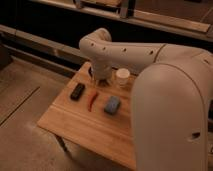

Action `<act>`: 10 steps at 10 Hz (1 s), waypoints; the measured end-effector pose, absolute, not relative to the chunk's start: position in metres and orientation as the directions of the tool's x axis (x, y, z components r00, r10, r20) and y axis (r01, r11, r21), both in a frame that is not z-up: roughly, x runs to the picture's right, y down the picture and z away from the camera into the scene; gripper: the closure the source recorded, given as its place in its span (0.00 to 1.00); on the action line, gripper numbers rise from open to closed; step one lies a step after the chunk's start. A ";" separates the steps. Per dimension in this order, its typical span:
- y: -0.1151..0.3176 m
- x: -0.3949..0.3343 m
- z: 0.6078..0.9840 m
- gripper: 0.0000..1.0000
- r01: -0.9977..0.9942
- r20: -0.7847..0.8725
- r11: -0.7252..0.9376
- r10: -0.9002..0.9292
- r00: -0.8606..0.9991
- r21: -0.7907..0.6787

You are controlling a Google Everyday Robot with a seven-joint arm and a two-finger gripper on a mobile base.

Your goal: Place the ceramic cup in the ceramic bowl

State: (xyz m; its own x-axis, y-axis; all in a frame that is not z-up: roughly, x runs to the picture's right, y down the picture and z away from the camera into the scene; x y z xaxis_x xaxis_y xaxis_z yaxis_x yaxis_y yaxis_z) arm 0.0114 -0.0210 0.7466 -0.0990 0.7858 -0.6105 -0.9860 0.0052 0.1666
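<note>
Cream ceramic cup (122, 76) stands at far table (75, 125) edge; gripper (100, 81) hangs just left, jaws apart, empty. Reach step; next: straddle cup, close.

One camera, apparently high on robot (172, 117), looks down along arm (131, 52) at near wooden table (82, 126); gripper (100, 81) over table's far edge.

Item: one arm (131, 51), white casing, single unit.
- Upper segment (170, 115): bulky, fills the right foreground.
- Forearm: reaches leftward from it, a row of small dark holes along its side, then bends sharply down at the rounded wrist joint (96, 42).
- Gripper (101, 81): two-finger, pointing straight down below the wrist, high over the far edge of the wooden table (85, 125), near its middle; fingers spread apart, nothing seen between them.
</note>
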 end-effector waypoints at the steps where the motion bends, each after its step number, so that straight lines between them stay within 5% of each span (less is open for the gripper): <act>1: -0.029 0.025 0.748 0.35 -0.983 -0.608 -0.014 0.784 -0.124 0.182; 10: -0.055 0.064 0.757 0.35 -0.963 -0.598 -0.155 0.759 -0.258 0.218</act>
